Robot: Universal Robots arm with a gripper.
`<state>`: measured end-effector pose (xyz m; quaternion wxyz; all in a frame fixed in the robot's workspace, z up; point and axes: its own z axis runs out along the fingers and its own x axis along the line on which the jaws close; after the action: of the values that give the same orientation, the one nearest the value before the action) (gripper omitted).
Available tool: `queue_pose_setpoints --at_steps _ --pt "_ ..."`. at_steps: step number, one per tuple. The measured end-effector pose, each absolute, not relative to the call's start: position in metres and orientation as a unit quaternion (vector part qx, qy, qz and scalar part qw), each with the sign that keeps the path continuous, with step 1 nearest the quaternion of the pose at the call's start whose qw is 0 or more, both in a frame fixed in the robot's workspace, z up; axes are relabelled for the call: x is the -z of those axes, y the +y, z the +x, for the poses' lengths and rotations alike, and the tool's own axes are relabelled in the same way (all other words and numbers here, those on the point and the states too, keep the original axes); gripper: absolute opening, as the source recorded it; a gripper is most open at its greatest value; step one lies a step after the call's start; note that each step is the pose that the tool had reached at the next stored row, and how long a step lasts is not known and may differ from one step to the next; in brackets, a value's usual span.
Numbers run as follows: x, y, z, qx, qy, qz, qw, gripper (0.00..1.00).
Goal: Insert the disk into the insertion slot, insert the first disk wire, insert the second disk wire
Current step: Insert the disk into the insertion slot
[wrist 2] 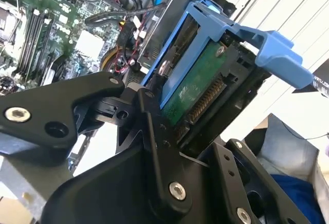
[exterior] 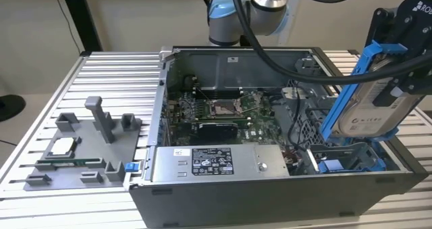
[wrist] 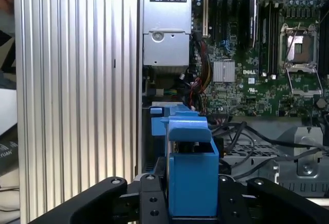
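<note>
Pincer (exterior: 393, 87) clamps the disk (exterior: 370, 105) — white label (exterior: 356, 119) showing.

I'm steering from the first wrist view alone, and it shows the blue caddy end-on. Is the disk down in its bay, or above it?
Observer: Above it. In the exterior view the disk hangs tilted over the case, its lower end just above the insertion slot.
Operator: Which way do its faces point?
Observer: The white label faces the exterior camera; the green circuit board faces the second wrist view.
Operator: Is the grip closed?
Observer: Yes. The gripper holds it, fingers clamped against the disk's flat faces.
</note>
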<state>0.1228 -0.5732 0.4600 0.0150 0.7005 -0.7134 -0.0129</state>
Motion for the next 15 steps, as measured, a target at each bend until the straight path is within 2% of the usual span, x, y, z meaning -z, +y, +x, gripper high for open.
queue_pose_setpoints --at_steps 15 --pt "-0.435 -0.576 0.125 0.015 -0.713 0.701 0.013 0.00"
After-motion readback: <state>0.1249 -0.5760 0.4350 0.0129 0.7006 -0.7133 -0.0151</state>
